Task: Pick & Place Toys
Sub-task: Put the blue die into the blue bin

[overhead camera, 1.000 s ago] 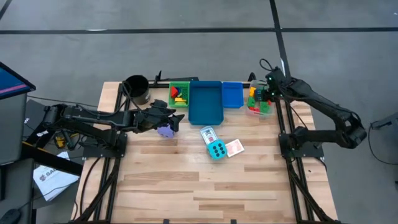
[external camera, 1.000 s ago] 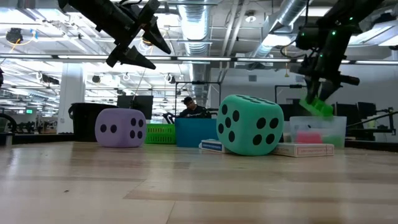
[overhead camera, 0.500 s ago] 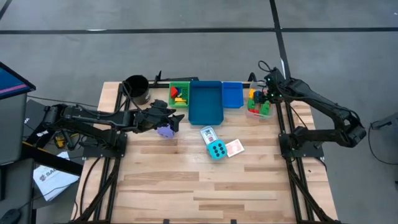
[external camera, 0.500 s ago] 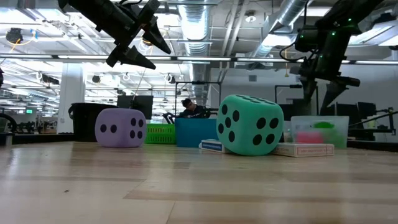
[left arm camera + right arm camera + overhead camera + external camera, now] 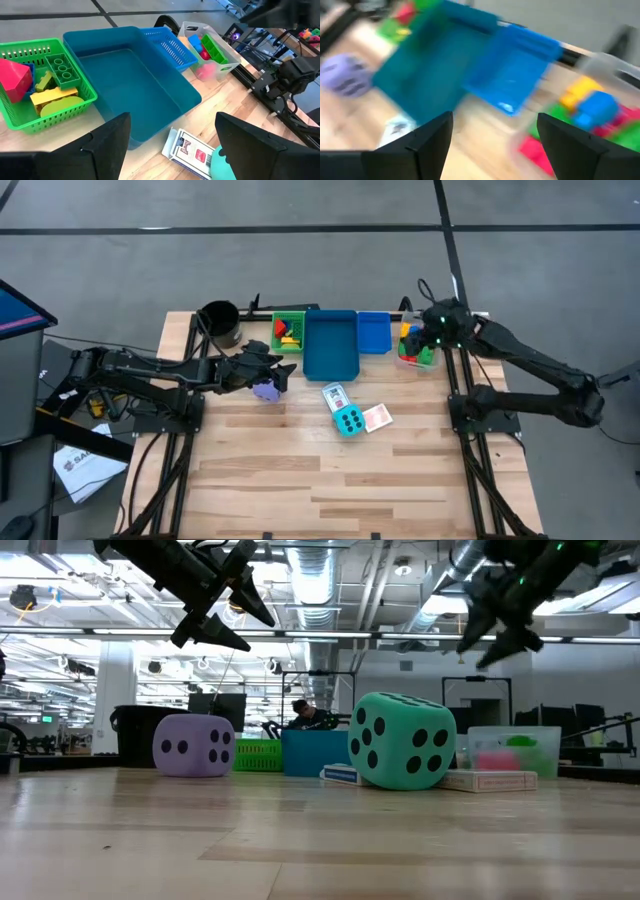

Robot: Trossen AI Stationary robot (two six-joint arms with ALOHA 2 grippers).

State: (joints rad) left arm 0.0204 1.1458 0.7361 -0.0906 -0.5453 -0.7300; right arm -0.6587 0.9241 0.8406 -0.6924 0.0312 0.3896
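My left gripper (image 5: 285, 368) hangs open and empty above the purple die (image 5: 265, 390), which rests on the table and also shows in the low view (image 5: 193, 745). My right gripper (image 5: 497, 640) is open and empty, high above the clear bin (image 5: 416, 348) that holds red, green, yellow and blue bricks. The cyan dotted die (image 5: 349, 420) sits mid-table between a card box (image 5: 334, 395) and a red-backed card pack (image 5: 377, 417). More bricks lie in the green bin (image 5: 289, 332).
A teal bin (image 5: 330, 345) and a smaller blue bin (image 5: 373, 332) stand between the green and clear bins along the far edge. A black cup (image 5: 220, 323) stands at the far left. The near half of the wooden table (image 5: 330, 480) is bare.
My right gripper has let go of a green brick it held over the clear bin; the brick now lies in the bin. The gripper has then risen and tipped to a slant. My left gripper has kept still.
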